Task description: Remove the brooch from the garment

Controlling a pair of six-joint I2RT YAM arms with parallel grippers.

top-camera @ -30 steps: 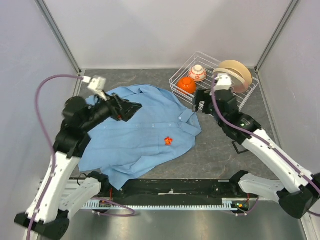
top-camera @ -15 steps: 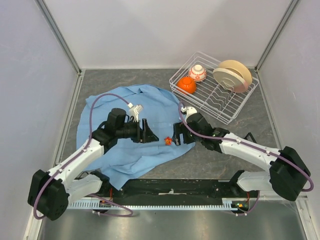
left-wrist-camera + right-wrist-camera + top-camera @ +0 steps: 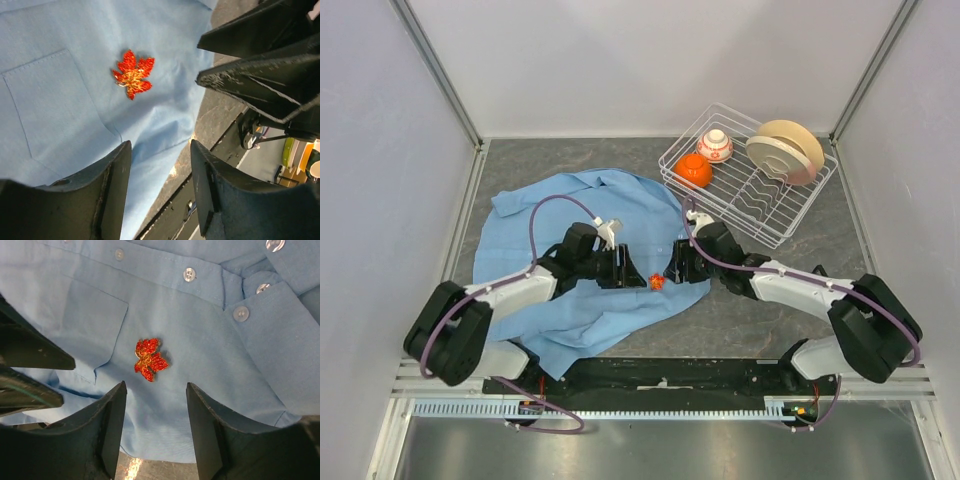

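The light blue shirt (image 3: 570, 250) lies spread on the grey table. The orange-red leaf-shaped brooch (image 3: 657, 282) is pinned near its right edge, beside the chest pocket; it shows in the left wrist view (image 3: 132, 73) and the right wrist view (image 3: 149, 359). My left gripper (image 3: 631, 268) is open, low over the shirt just left of the brooch. My right gripper (image 3: 674, 268) is open, just right of the brooch. The two grippers face each other with the brooch between them. Neither touches it. In the left wrist view the right gripper's fingers (image 3: 260, 95) show at the upper right.
A white wire dish rack (image 3: 748, 190) stands at the back right, holding an orange bowl (image 3: 694, 170), a red-and-white bowl (image 3: 715, 146) and a tan plate (image 3: 786, 150). The table's front rail (image 3: 660, 375) runs close below the shirt.
Both arms have come down from over the shirt's far part and closed in on the brooch from left and right. The shirt and brooch have barely moved.
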